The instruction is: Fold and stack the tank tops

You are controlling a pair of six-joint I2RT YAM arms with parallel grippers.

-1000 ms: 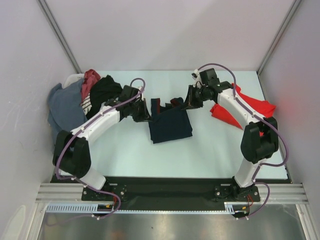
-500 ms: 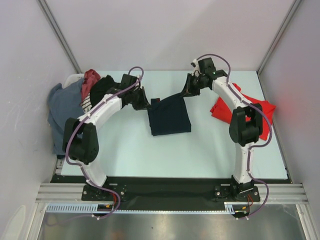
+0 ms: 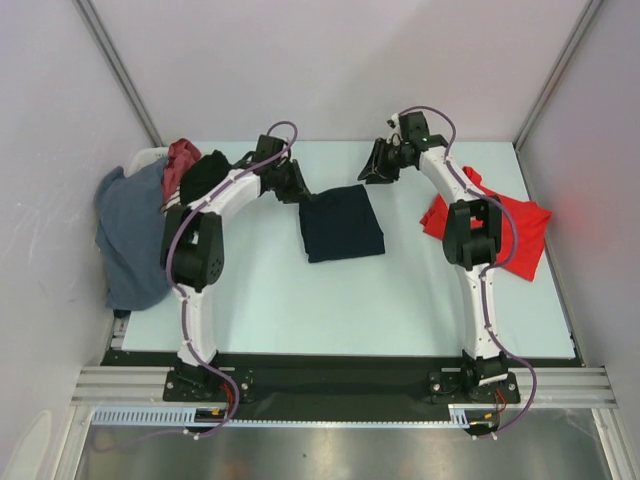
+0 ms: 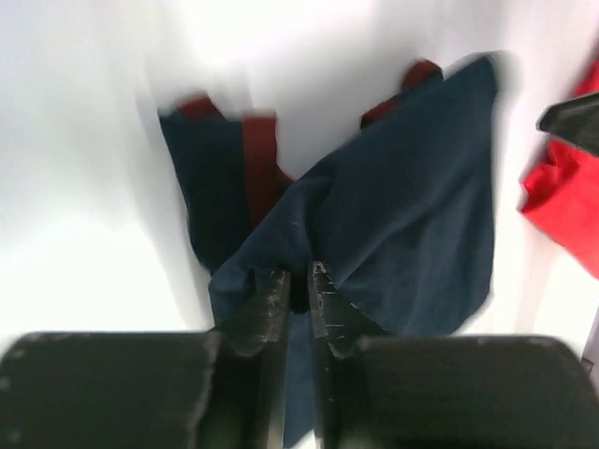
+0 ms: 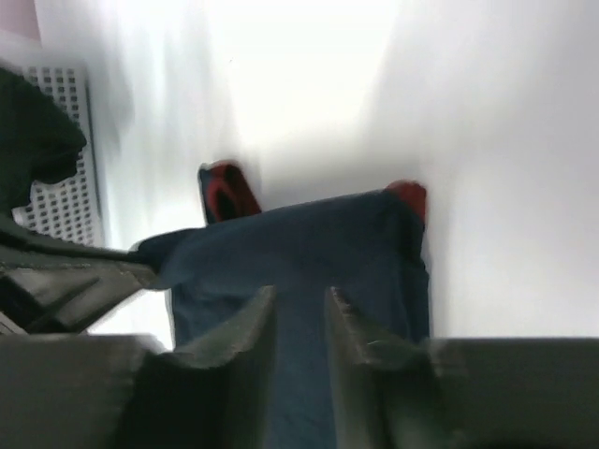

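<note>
1. Navy top (image 3: 341, 223): lies folded, roughly square, mid-table towards the far edge.
2. Left gripper (image 4: 298, 292): fingers slightly open, holding nothing, just above the top's far-left corner.
3. Right gripper (image 3: 379, 168): fingers slightly parted, holding nothing, just beyond the far-right corner.
4. Red top (image 3: 500, 225): crumpled at the right edge, not yet folded.

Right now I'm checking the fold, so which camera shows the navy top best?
The top view: the navy top lies whole there, a folded rectangle. The left wrist view shows it close but blurred, rumpled and partly hidden. The right wrist view catches only one blurred end with maroon trim.
</note>
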